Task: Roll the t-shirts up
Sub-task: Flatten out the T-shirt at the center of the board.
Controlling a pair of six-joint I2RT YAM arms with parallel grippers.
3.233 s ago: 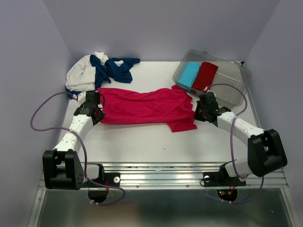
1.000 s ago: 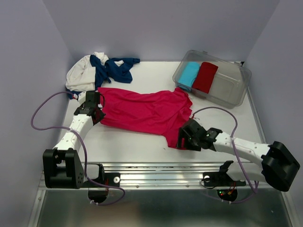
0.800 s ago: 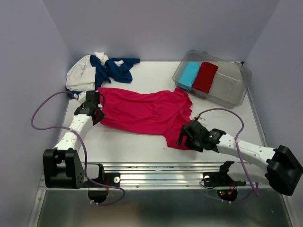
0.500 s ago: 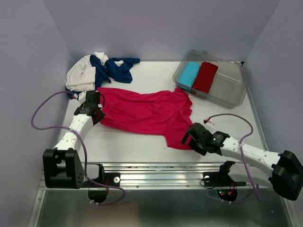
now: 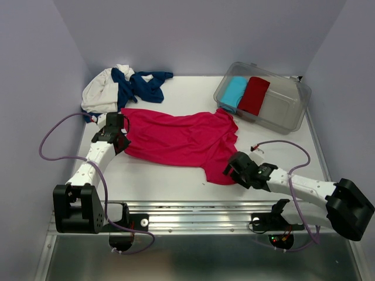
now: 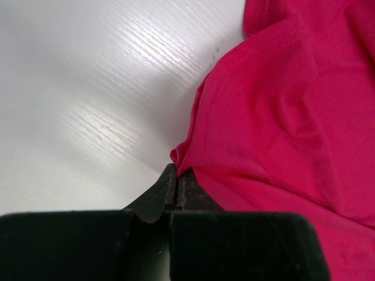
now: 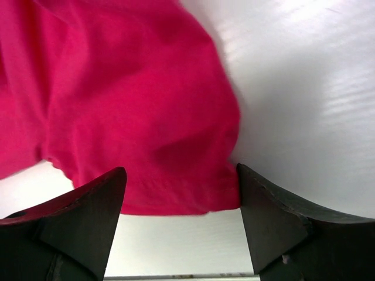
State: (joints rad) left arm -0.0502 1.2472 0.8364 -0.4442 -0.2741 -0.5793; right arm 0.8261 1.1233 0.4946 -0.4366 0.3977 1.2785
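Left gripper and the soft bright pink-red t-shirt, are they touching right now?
Touching. In the left wrist view, the left gripper is shut on the edge of the bright pink-red t-shirt, with fabric pinched between its tips.

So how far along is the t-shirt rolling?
Done: a light-blue roll and a darker red roll sit in the clear bin. In hand: the pink t-shirt lies spread, unrolled, left claw shut on its edge, right claw open over its near hem. Left: rolling it, plus the navy tee and white tee heaped behind.
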